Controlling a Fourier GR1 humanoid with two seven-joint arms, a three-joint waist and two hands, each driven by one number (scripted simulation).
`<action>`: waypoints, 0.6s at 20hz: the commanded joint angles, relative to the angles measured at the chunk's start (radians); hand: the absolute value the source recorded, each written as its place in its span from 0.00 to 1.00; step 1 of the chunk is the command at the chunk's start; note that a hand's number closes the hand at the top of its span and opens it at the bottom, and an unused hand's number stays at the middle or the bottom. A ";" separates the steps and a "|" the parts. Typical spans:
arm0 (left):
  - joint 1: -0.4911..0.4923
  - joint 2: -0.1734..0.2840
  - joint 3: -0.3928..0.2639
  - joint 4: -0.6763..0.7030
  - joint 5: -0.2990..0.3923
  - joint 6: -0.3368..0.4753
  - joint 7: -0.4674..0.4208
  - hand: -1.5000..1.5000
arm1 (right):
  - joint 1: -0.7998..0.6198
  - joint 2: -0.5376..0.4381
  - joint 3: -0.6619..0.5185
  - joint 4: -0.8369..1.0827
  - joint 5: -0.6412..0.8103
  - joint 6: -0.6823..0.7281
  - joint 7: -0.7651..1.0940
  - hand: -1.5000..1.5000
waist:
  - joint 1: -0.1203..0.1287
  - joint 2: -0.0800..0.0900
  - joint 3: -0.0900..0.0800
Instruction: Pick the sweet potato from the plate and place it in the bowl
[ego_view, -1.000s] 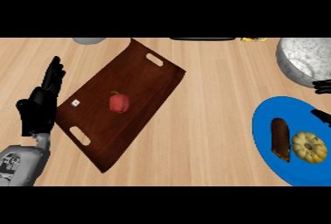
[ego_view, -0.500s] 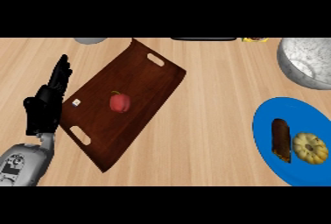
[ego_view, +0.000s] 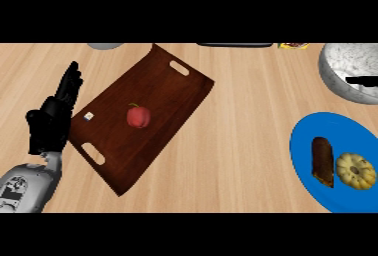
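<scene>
One sweet potato (ego_view: 322, 161), dark brown and long, lies on the one blue plate (ego_view: 310, 135) at the near right of the wooden counter (ego_view: 251, 115); we count one round yellowish food item (ego_view: 356, 171) just beside it on the same plate. One grey bowl (ego_view: 341, 75) sits at the far right, well apart from the plate's contents. We see one dark wooden tray (ego_view: 159, 107) lying diagonally at the left, with two handle slots and one red bell pepper (ego_view: 139, 116) on it.

Two hands show, the right one only in part: our left hand (ego_view: 52, 122) at the left edge, just beside the tray, fingers straight and pointing away, holding nothing. Our right hand's fingertips appear at the right edge, over the grey bowl. At the far edge we make out three partly cut-off items, too little visible to name.
</scene>
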 joint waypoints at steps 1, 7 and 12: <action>0.023 -0.001 0.000 -0.021 -0.014 -0.009 0.002 0.50 | -0.092 0.091 0.075 -0.023 0.072 0.071 0.128 0.00 | 0.003 0.001 0.001; -0.002 -0.020 0.027 -0.018 -0.026 -0.015 0.026 0.50 | -0.108 0.201 0.106 -0.080 0.098 0.180 0.251 0.00 | -0.017 -0.002 0.001; 0.069 -0.005 0.061 -0.019 -0.020 -0.055 -0.041 0.50 | -0.033 0.255 0.152 -0.087 0.229 0.169 0.265 0.00 | -0.019 -0.002 0.001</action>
